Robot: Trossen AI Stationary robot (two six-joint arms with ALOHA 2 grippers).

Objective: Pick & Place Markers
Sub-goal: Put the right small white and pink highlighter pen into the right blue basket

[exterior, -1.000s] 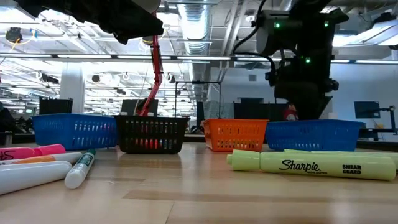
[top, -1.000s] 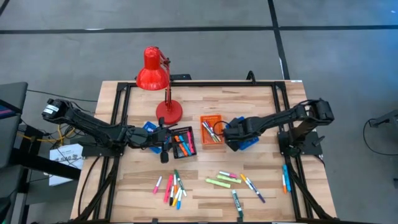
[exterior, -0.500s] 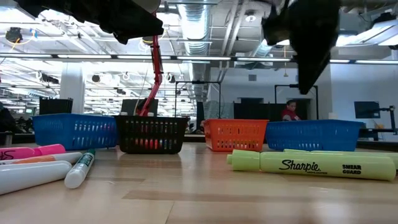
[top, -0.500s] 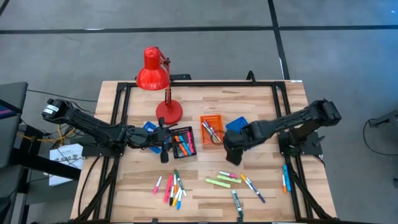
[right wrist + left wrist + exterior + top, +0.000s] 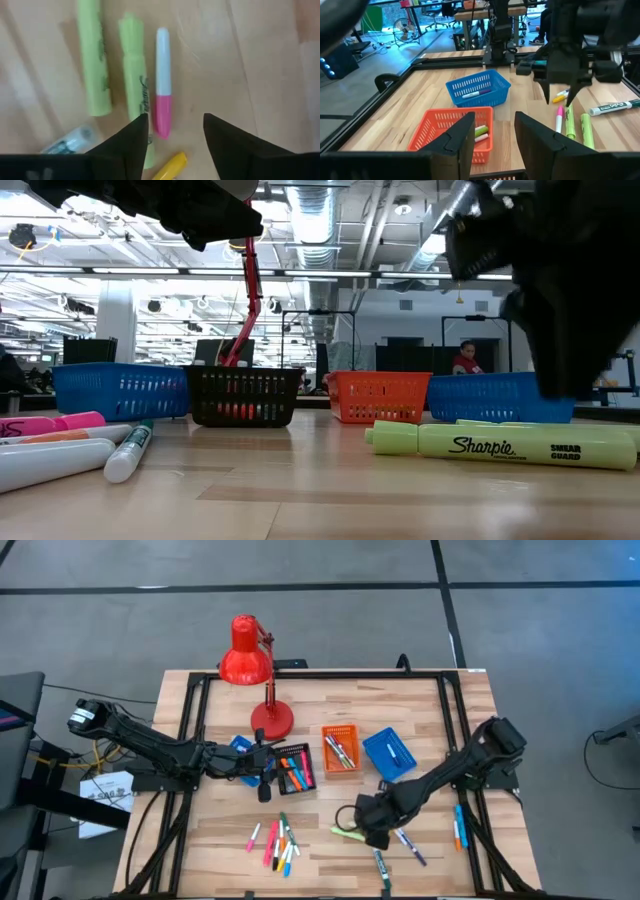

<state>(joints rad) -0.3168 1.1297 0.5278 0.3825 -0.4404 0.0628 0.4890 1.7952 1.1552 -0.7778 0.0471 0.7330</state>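
Note:
Markers lie loose on the wooden table in two groups, a left group [image 5: 276, 842] and a right group [image 5: 392, 832]. My right gripper [image 5: 368, 823] hangs open, pointing down, just above the right group. Its wrist view shows a pink-and-white marker [image 5: 163, 85] below the gap and two yellow-green highlighters [image 5: 136, 75] beside it. It touches none of them. My left gripper [image 5: 264, 768] waits open and about level over the black tray [image 5: 296, 768]. More markers lie in the orange tray [image 5: 339, 748] and the right blue tray [image 5: 390, 754].
A red desk lamp [image 5: 250, 665] stands at the far side, behind the trays. A second blue tray [image 5: 240, 746] sits under my left arm. Two markers [image 5: 459, 828] lie by the right rail. A black frame [image 5: 320, 673] runs around the table.
My right gripper has swung from above the right blue tray toward the table's near edge and a little left, turning about its own axis. It now hangs over the right group of markers. The blue tray, covered before, now shows with a marker in it.

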